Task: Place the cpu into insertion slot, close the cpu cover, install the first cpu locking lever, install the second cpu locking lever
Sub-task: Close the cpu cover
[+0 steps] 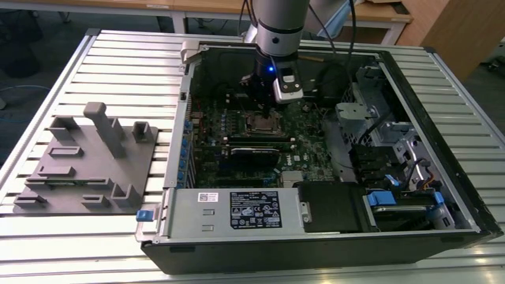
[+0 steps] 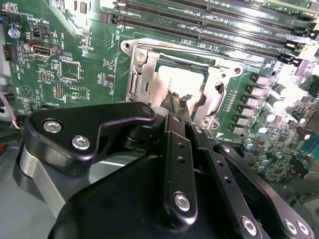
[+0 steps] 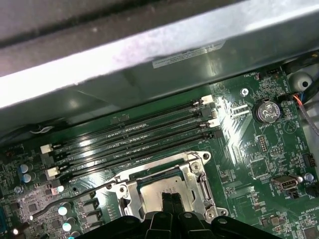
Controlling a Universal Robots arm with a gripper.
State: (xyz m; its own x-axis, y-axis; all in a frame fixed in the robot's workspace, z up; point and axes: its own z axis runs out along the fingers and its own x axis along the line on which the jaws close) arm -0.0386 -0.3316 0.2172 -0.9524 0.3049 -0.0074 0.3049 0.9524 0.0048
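My gripper (image 1: 262, 97) hangs inside the open computer case, right over the insertion slot (image 1: 259, 123) on the green motherboard (image 1: 213, 160). In both wrist views the black fingers (image 2: 172, 144) meet in a narrow point, shut, with nothing seen between them. The gripper (image 2: 175, 99) (image 3: 171, 197) has its tips just above the cpu (image 2: 167, 82) (image 3: 158, 188), whose silver-tan top lies flat in the slot. The silver cpu cover (image 2: 135, 74) (image 3: 193, 175) lies down around it, framing it. A thin metal lever (image 3: 75, 197) sticks out sideways from the socket.
Long black memory slots (image 3: 134, 137) (image 2: 209, 22) run beside the socket. A black card (image 1: 254, 155) stands nearer the front, then the power supply (image 1: 236, 210). Drive cages and cables (image 1: 394, 154) fill the case's right side. A grey fixture block (image 1: 87, 165) sits on the slatted table.
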